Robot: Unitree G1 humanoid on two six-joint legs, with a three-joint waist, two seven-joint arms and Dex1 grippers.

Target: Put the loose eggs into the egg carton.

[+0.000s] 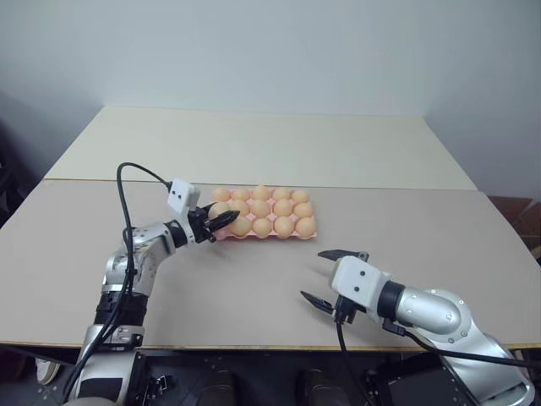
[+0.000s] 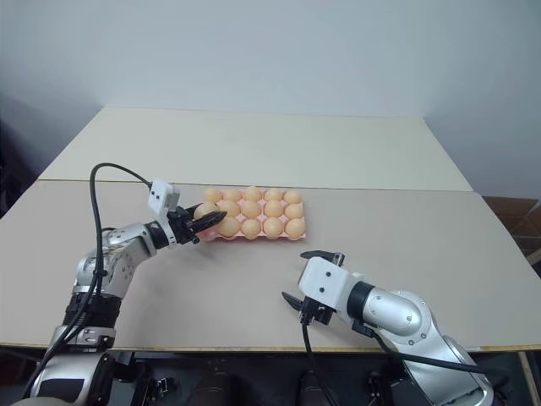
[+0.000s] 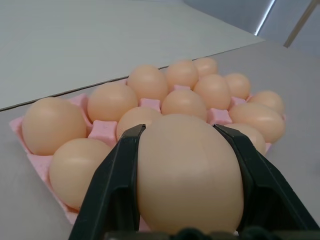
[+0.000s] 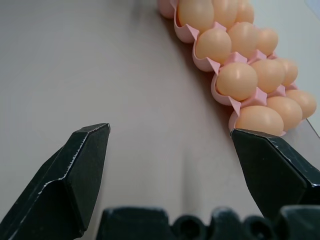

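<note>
The pale pink egg carton lies in the middle of the table with several tan-orange eggs seated in its cups. My left gripper is shut on one loose egg and holds it level at the carton's near left corner, just above the cups there. The held egg hides the cup under it. My right gripper hangs open over bare table in front of the carton's right end, with nothing between its fingers. From there the carton's near edge is seen running away.
The beige table has a seam across it just behind the carton, and a second tabletop continues to the wall. A black cable loops up from my left arm. The table's front edge runs close below my right gripper.
</note>
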